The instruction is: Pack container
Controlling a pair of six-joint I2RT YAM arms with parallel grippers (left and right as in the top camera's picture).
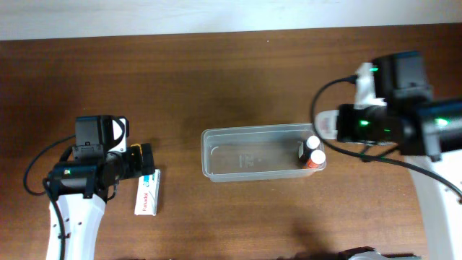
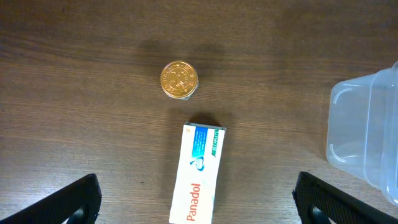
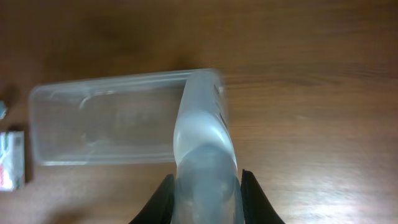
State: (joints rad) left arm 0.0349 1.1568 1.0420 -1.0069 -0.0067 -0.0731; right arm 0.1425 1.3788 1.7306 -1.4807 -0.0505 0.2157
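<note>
The clear plastic container (image 1: 249,153) lies mid-table; it also shows in the right wrist view (image 3: 99,124) and its corner in the left wrist view (image 2: 367,137). Two small white-capped bottles (image 1: 315,149) stand at its right end. My right gripper (image 3: 205,186) is shut on a translucent white bottle (image 3: 204,124), held above the container's right end (image 1: 330,124). My left gripper (image 2: 199,205) is open and empty, its fingers wide apart either side of a white Panadol box (image 2: 199,177) lying on the table (image 1: 148,193).
A small gold-lidded jar (image 2: 180,79) stands on the table just beyond the Panadol box. The table is dark wood (image 1: 216,79), with a pale strip along its far edge.
</note>
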